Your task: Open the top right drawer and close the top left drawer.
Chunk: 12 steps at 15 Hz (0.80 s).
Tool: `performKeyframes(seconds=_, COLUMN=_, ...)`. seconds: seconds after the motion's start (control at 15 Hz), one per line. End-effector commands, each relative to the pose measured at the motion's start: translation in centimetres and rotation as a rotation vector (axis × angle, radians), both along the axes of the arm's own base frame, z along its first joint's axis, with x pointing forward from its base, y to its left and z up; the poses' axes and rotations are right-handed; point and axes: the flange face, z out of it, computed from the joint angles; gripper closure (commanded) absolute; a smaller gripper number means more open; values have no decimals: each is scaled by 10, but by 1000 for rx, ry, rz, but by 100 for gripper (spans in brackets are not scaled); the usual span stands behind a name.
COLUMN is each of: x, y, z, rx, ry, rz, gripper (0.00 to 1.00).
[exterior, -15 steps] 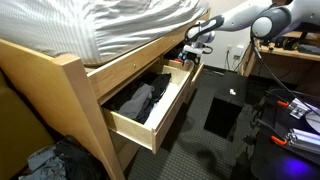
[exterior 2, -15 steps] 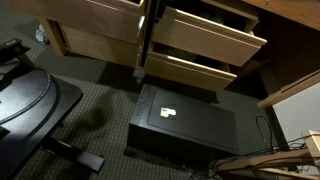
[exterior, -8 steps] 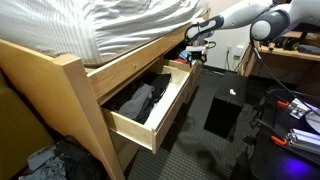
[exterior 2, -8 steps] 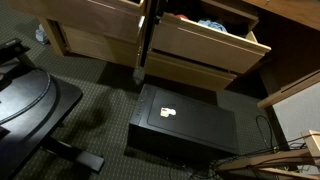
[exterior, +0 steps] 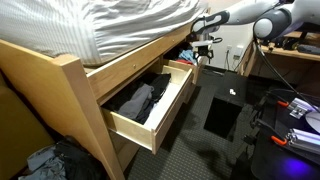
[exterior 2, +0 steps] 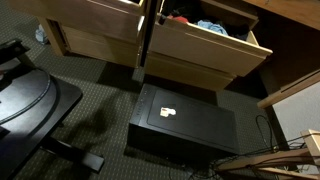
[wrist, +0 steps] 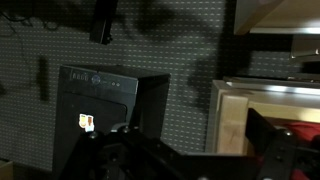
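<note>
Wide light pine drawer with dark grey and black clothes [exterior: 171, 103]: pulled far out from under the bed. Smaller light pine drawer with orange-brown sides [exterior: 188, 72]: at its 1 o'clock, partly out. Black robot gripper [exterior: 204, 48] sits just above the smaller one. Jaws fully open, holding nothing.

Pale pine everywhere: the top left drawer [exterior: 135, 130] shows a smooth, matt wood front, with soft dark cloth [exterior: 140, 100] heaped inside. The top right drawer [exterior 2: 205, 52] has the same flat, dull-sheen wood. At twelve o'clock, the striped bedding [exterior: 110, 25] is crumpled fabric. The floor [exterior 2: 90, 75] is rough dark carpet, and the black box [exterior 2: 180, 122] looks matt.
</note>
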Motion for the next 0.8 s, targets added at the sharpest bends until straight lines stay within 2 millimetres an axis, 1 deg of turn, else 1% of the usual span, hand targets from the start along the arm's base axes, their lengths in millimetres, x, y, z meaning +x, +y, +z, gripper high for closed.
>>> performKeyframes(seconds=0.0, x=17, y=-3, z=31, rx=-53, ry=-80, rz=-1, gripper=0)
performKeyframes(seconds=0.07, x=26, y=-3, z=47, rx=-88, ry=-122, rz=0, gripper=0)
performKeyframes(seconds=0.13, x=36, y=0, z=71, rx=-123, ry=-165, rz=10, gripper=0)
performKeyframes(seconds=0.27, x=51, y=8, z=108, rx=-164, ry=-237, rz=54, gripper=0)
performKeyframes(seconds=0.4, x=64, y=18, z=144, rx=-141, ry=-302, rz=152, gripper=0)
performKeyframes(seconds=0.53, x=73, y=37, z=165, rx=-89, ry=-336, rz=257, gripper=0)
performKeyframes(seconds=0.73, x=84, y=57, z=190, rx=-50, ry=-395, rz=413, gripper=0)
